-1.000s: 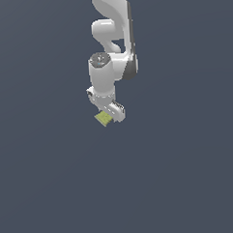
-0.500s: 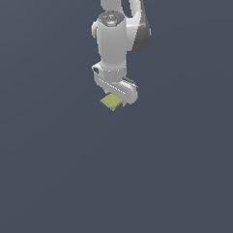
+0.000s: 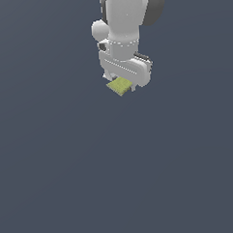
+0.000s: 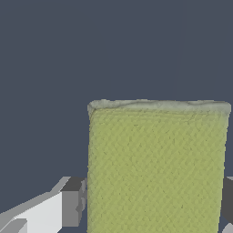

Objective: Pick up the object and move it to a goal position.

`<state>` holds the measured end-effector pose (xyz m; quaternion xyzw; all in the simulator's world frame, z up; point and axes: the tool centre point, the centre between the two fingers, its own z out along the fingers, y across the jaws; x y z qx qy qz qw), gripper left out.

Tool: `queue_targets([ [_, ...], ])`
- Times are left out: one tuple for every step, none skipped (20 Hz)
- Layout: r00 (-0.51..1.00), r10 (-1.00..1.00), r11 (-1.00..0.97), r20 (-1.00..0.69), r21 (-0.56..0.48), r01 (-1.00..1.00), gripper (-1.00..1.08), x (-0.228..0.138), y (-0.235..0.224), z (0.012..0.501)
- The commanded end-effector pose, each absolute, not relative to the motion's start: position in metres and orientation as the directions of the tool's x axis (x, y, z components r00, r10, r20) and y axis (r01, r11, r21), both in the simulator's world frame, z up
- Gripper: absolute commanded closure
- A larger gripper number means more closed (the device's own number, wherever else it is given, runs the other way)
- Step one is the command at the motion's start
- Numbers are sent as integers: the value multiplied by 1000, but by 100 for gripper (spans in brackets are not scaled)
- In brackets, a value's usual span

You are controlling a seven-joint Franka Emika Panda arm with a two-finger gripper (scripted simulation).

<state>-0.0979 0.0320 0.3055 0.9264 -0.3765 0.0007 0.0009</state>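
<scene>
The object (image 3: 119, 86) is a small flat olive block, held in the air under the white arm in the exterior view. My gripper (image 3: 121, 87) is shut on it, and the block pokes out below the white hand. In the wrist view the object (image 4: 157, 166) fills much of the picture, with a grey fingertip (image 4: 73, 202) pressed against one side and another finger at the opposite edge. No goal marker shows in either view.
Plain dark grey ground (image 3: 116, 176) lies all around and below the arm, with no other objects or edges in sight.
The arm has risen and swung toward the exterior view's right, carrying the object with it. The arm and block also look larger than before. The grip has stayed shut.
</scene>
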Motion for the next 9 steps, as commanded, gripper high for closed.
queue_targets([
  [717,-698,-717,1,1,-698,108,-98,38,319],
  [717,-698,-717,1,1,-698,108,-97,39,323],
  [717,-697,-717,1,1,-697,108,-97,41,326],
  [717,-697,-717,1,1,-697,108,-97,42,329],
  [717,-697,-717,0,0,-697,108,-97,43,331],
  [717,-697,-717,0,0,-697,108,-97,44,333],
  [717,-697,-717,0,0,-697,108,-96,44,334],
  [717,-697,-717,0,0,-697,108,-96,45,335],
  [717,-697,-717,0,0,-697,108,-96,45,335],
])
